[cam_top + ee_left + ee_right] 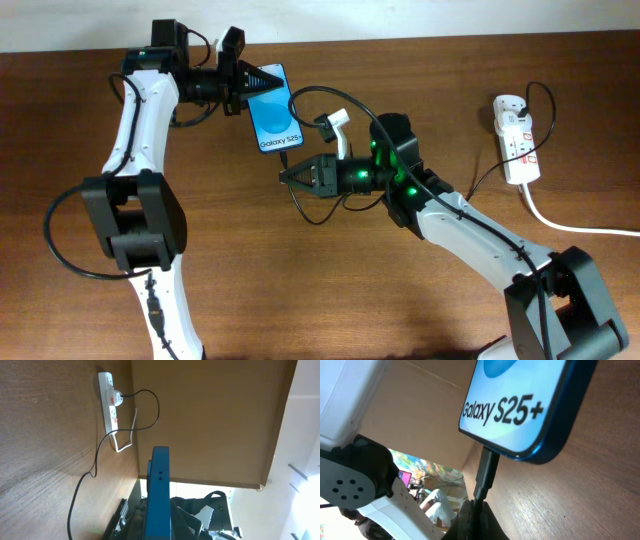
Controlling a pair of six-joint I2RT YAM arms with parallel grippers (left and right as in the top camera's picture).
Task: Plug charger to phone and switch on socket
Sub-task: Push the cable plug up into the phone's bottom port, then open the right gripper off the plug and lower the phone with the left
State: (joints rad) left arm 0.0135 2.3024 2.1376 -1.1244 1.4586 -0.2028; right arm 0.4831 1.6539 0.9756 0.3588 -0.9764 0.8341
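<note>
Right gripper [285, 176] first: from overhead it's squeezed shut on the charger [284, 158], nose pointing at the bottom end of the phone [272, 115]. My left gripper [258, 82] is clamped on the phone's top end to steady it. The socket [516, 140] sits well apart at the far right of the table [350, 300], with nothing near its switches.

Left wrist cam: I only get the phone [159, 490] edge-on as a blue slab, and can't really make out my own fingers. The socket [107, 400] is way off in the background with a black cable plugged into it.

Right wrist cam is the good one. The plug tip [486, 472] is touching the phone's [520, 405] bottom edge right at the port, with my fingers pinched on the cable just behind it. Can't tell if it's fully seated.

So I'd say I'm mid-plug-in. Next is a straight push along the phone's length while the left braces it, then let go and head over for the switch.
</note>
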